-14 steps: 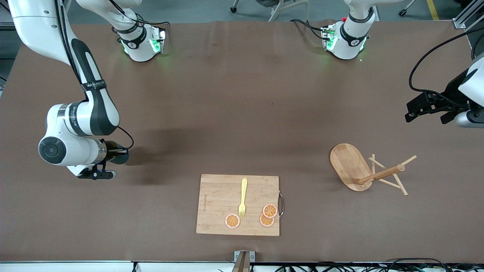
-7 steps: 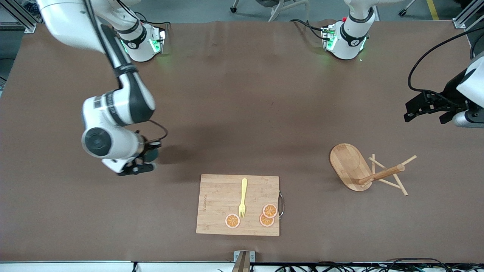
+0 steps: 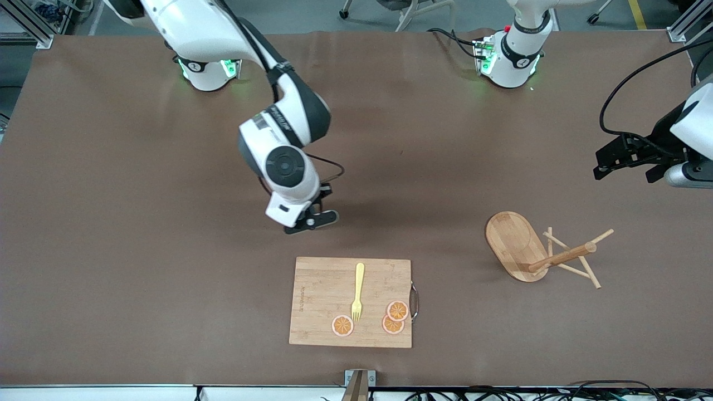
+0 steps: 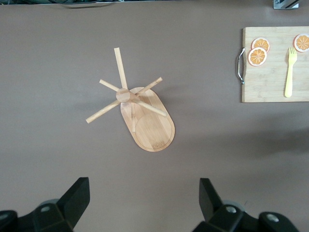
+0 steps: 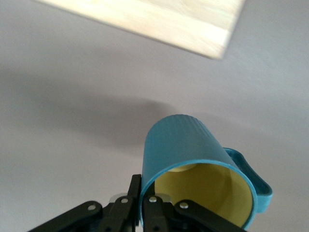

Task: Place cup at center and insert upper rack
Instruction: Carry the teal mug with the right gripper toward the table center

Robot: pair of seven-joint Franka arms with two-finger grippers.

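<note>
Your right pincer (image 5: pixel 145 205) is clenched on the rim of the cup (image 5: pixel 198 166), one finger inside the yellow-ochre interior and one on the ribbed teal wall, with the handle sticking out to the side. In the front view that right pincer (image 3: pixel 312 214) hangs over the bare middle of the counter (image 3: pixel 111 167), just above the far edge of the cutting board (image 3: pixel 351 302); the cup itself is hidden under the wrist there. The board carries a yellow fork (image 3: pixel 357 291) and three orange slices (image 3: pixel 392 317). So the cup is still on its way to where it belongs, and what remains of this step is to carry it farther, lower and let go.

Your left pincer (image 3: pixel 626 159) is released, fingers wide, waiting over the counter's edge at the left arm's end. The upper rack (image 3: pixel 535 250) stands upright on the counter beneath and slightly toward the front camera from it, well apart from the cup. In the left wrist view the upper rack (image 4: pixel 137 108) shows its oval base flat on the counter and its post pointing roughly toward the lens, pegs splayed around it. The left arm is clearly the nearer one to it; I judge you'll need to grasp along the post and lift it up.
</note>
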